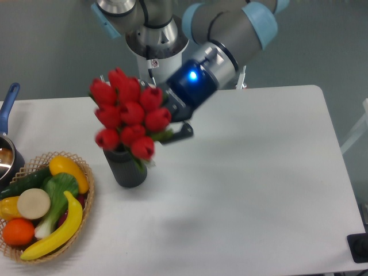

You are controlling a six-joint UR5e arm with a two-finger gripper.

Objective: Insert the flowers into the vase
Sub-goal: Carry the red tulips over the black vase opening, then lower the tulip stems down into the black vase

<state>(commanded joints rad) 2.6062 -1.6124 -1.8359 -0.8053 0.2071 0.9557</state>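
Note:
The flowers (127,115), a bunch of red tulips, hang tilted in the air over the vase (126,167), covering its mouth from this camera. The vase is a dark ribbed cylinder standing on the white table, left of centre. My gripper (170,119) is shut on the flowers from their right side, near the green stems, with one black finger (180,134) showing below the blooms. The stems are mostly hidden behind the blooms, so I cannot tell whether they reach into the vase.
A wicker basket (86,190) with a banana, orange and vegetables stands at the front left. A blue-handled pot (7,123) pokes in at the left edge. The robot's white base (155,60) rises behind the vase.

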